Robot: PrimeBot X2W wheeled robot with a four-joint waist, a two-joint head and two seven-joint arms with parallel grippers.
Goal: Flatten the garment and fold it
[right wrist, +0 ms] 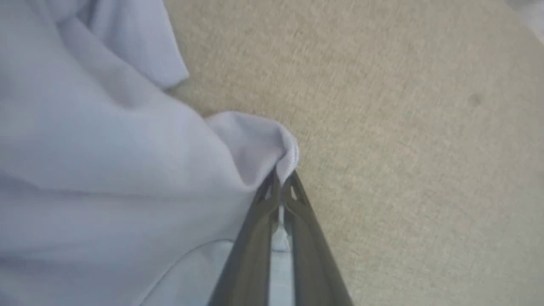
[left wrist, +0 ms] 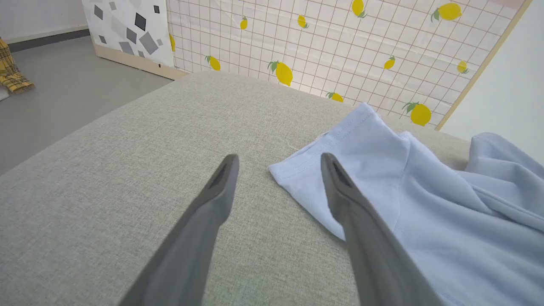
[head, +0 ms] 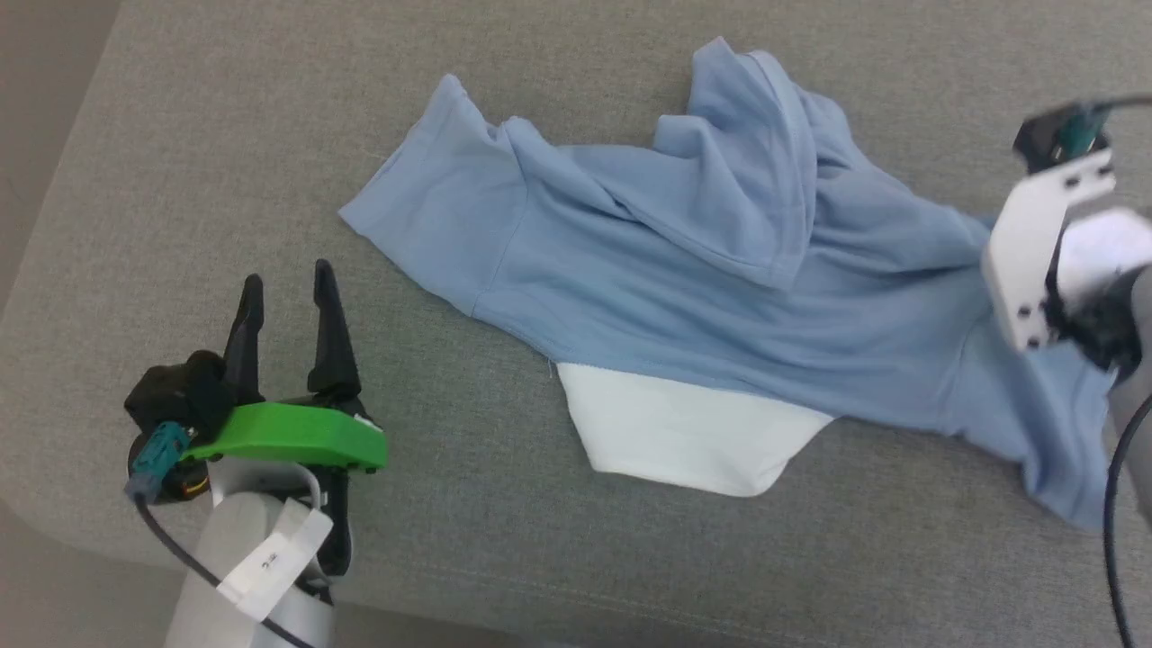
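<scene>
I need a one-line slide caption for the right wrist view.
Right gripper shut on a bunched edge of the light blue garment, woven surface beyond.

The garment [head: 702,270], a light blue soft-knit shirt, lies crumpled on the grey woven cushion [head: 225,135], stretched across it from left to right. Its far middle part is bunched into raised folds, with one flap turned over on itself. A white panel [head: 693,441], possibly a sleeve, lies flat, poking out from under the near blue edge.

Garment [head: 684,297] — atop the cushion [head: 225,180]
</scene>
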